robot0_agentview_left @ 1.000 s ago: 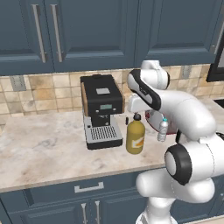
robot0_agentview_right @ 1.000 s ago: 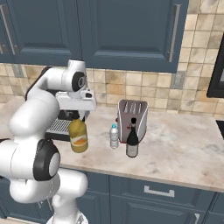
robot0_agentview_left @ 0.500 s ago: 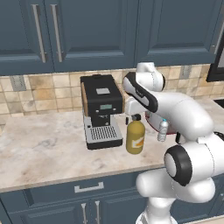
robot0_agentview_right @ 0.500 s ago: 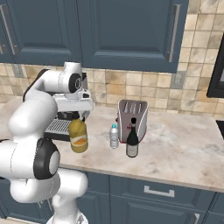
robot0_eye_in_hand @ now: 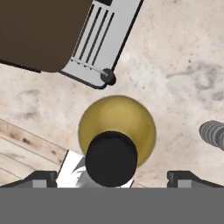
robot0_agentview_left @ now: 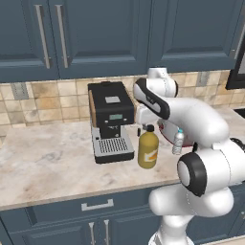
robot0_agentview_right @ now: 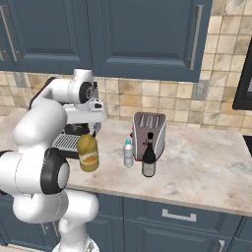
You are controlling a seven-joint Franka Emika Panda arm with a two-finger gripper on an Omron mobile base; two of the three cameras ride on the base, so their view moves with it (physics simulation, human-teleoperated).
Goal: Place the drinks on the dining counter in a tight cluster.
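The squat amber-yellow bottle (robot0_agentview_left: 148,150) (robot0_agentview_right: 88,153) with a black cap stands on the tile-backed counter in front of the coffee machine. My gripper (robot0_agentview_left: 145,125) (robot0_agentview_right: 90,132) (robot0_eye_in_hand: 111,178) hangs open straight above it. In the hand view the black cap (robot0_eye_in_hand: 111,159) sits between my spread fingertips (robot0_eye_in_hand: 41,178), which do not touch it. To the right stand the small clear bottle (robot0_agentview_left: 178,142) (robot0_agentview_right: 128,153) (robot0_eye_in_hand: 213,133) and the slim dark wine bottle (robot0_agentview_right: 148,160). The dining counter is out of view.
A black coffee machine (robot0_agentview_left: 111,119) (robot0_eye_in_hand: 105,39) with a grey drip tray stands just left of the amber bottle. A silver toaster (robot0_agentview_right: 148,132) stands behind the wine bottle. Dark blue cabinets (robot0_agentview_left: 95,33) hang above the tiled wall.
The arm has swung a little left and the hand has come down over the amber bottle's cap. The jaws have stayed wide open and the bottles have not moved.
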